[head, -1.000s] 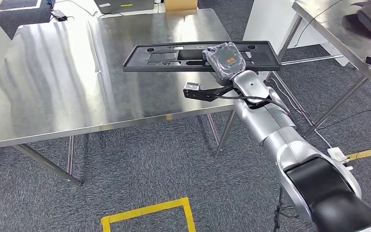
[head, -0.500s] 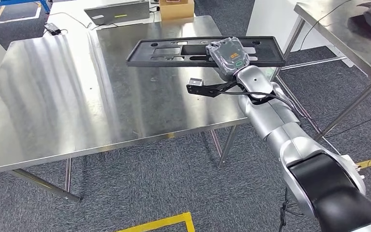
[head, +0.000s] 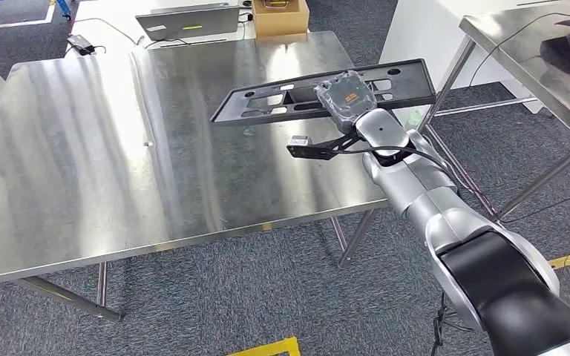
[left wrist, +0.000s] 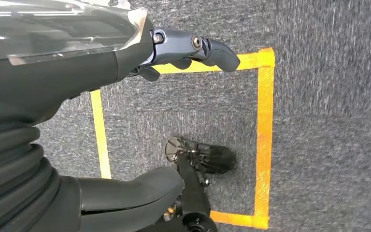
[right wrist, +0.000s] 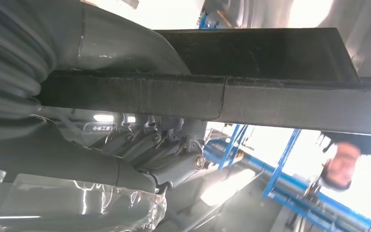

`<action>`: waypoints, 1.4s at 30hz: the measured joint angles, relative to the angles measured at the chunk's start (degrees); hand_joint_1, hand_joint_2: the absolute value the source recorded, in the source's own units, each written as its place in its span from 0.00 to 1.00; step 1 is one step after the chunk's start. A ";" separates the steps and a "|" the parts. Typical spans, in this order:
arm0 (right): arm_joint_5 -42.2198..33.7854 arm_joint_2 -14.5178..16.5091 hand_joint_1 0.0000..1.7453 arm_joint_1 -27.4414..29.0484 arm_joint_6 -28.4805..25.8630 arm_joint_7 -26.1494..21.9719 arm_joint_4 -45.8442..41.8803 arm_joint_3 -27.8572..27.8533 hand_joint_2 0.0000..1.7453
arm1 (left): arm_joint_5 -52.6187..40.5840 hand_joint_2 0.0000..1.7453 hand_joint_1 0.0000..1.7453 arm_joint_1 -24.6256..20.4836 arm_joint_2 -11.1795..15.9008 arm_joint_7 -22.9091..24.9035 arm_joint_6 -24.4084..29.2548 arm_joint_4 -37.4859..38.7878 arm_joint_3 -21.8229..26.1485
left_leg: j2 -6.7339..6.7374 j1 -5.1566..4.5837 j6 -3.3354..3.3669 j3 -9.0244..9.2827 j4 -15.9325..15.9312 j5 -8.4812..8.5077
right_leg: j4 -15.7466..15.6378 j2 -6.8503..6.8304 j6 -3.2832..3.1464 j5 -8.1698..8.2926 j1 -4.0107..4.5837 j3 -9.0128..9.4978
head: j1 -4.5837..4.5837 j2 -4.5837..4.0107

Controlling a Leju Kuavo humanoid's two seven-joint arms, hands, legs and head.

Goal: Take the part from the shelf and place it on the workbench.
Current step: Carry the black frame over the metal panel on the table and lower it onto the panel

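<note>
A long flat black plastic part [head: 282,100] with several cut-outs hangs over the right half of the steel workbench [head: 119,148], tilted with its left end lower. My right hand [head: 346,95], wrapped in clear film, grips it near the right of its middle. In the right wrist view the part's dark edge [right wrist: 212,94] runs across the picture, clamped between the thumb and the fingers [right wrist: 169,159]. My left hand [left wrist: 183,48] hangs above the carpet, its fingers loosely curled and nothing in them.
A laptop [head: 185,21] and a cardboard box [head: 280,15] lie beyond the workbench's far edge. A second steel table [head: 534,67] stands at the right. Yellow tape [left wrist: 265,135] marks a square on the grey carpet. A white panel [head: 423,30] stands behind.
The camera has shifted. The part's left end has swung down and toward me, so the part now lies tilted above the bench; my right hand keeps its hold.
</note>
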 joint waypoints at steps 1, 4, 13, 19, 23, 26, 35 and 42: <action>0.37 0.12 1.00 0.13 -0.22 0.25 0.69 0.31 1.00 | -0.01 1.00 0.00 -0.03 -0.04 -0.19 0.03 0.00 -0.04 | -0.17 -0.05 0.06 0.14 0.04 -0.17 | 1.29 0.00 0.28 0.14 0.01 -1.12 | 0.00 0.00; 2.13 0.86 1.00 0.48 -1.54 1.88 2.38 1.42 1.00 | -0.14 1.00 0.00 -0.06 -0.24 -0.98 0.05 0.00 -0.40 | -0.55 -0.12 -0.20 0.62 0.33 -0.77 | -7.75 -0.16 1.45 5.27 -0.02 1.78 | 0.02 0.00; 7.90 4.67 1.00 2.55 -2.98 7.76 5.65 4.87 1.00 | -1.29 1.00 0.00 -0.53 -0.68 -1.61 -0.06 0.00 -2.08 | -0.43 -0.47 -0.39 0.90 0.86 -1.66 | -15.93 -0.21 0.48 9.29 0.00 5.36 | -0.15 0.00; 8.67 5.97 1.00 4.14 -4.85 11.38 8.26 7.03 1.00 | -1.26 1.00 0.00 -1.38 -0.92 -2.52 -0.05 0.00 -2.79 | -0.40 -0.43 -0.90 1.07 0.60 -1.58 | -15.90 -0.15 -0.06 9.20 0.07 5.35 | -0.15 0.00; 8.74 6.04 1.00 4.62 -5.83 12.87 9.70 8.86 1.00 | -1.72 1.00 0.00 -1.91 -1.02 -2.67 -0.05 0.00 -3.46 | -0.39 -0.43 -1.28 1.08 0.58 -1.60 | -15.89 -0.14 -0.07 9.19 0.06 5.35 | -0.15 0.00; 8.75 6.05 1.00 4.94 -6.74 14.52 10.50 10.02 1.00 | -2.18 1.00 0.00 -2.28 -1.11 -2.61 -0.05 0.00 -3.96 | -0.40 -0.47 -1.30 1.08 0.58 -1.60 | -15.89 -0.15 -0.07 9.18 0.03 5.35 | -0.15 0.00; 8.76 5.92 0.00 6.77 -10.24 20.51 12.04 15.04 0.00 | -2.45 1.00 0.00 -3.12 -1.49 -3.56 -0.05 0.00 -5.25 | -0.41 -0.66 -1.28 1.08 0.63 -1.61 | -15.89 -0.15 -0.06 9.19 -0.19 5.36 | -0.14 0.00; 8.77 5.46 0.00 8.36 -11.16 22.99 12.51 17.24 0.00 | -4.26 0.00 0.00 -3.44 -1.54 -0.31 -0.05 0.00 -6.53 | -0.42 -0.68 -1.28 1.07 0.66 -1.61 | -15.89 -0.16 -0.06 9.19 -0.21 5.38 | -0.15 0.00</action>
